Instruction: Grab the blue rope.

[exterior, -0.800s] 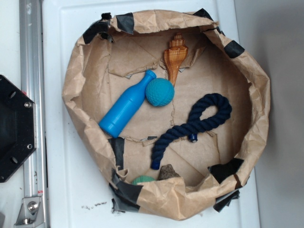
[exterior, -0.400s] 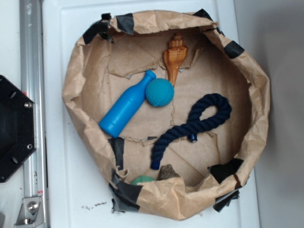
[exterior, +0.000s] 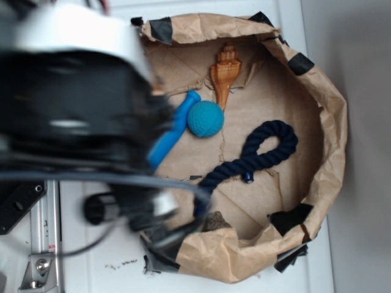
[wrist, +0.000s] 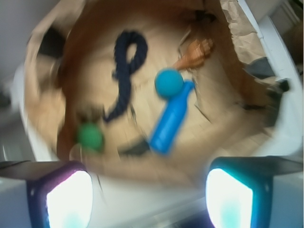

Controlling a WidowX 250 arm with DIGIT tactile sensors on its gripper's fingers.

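My wrist feed is blurred. I see the blue rope point(wrist: 124, 71) at eleven o'clock in the paper basin point(wrist: 42, 114), teal ball point(wrist: 169, 83) beside a blue bottle point(wrist: 170, 124) centre, green ball point(wrist: 90, 137) at eight o'clock.

Blurred black arm point(exterior: 79, 116), white top, seemingly trailing dark cables point(exterior: 122, 180).

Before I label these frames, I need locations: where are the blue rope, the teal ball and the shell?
blue rope point(exterior: 270, 141), exterior view, on its loop.
teal ball point(exterior: 205, 118), exterior view, on its centre.
shell point(exterior: 223, 76), exterior view, on its body.
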